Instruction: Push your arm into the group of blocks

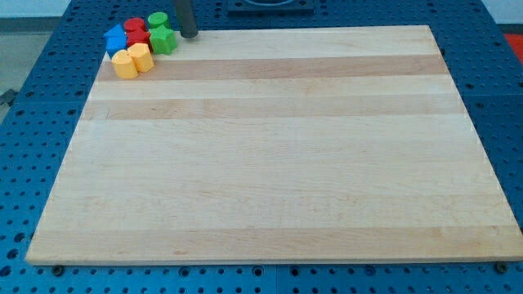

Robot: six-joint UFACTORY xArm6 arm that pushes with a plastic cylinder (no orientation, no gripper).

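A tight group of blocks sits at the board's top left corner. It holds two blue blocks [116,39], two red blocks [136,27] [138,38], a green cylinder [158,20], a green star-like block [163,39], and two yellow blocks [125,64] [141,56]. My tip [189,35] stands at the board's top edge, just to the right of the green blocks, with a small gap to the green star-like block.
The wooden board [270,147] lies on a blue perforated table [49,98]. The blocks lie close to the board's top and left edges.
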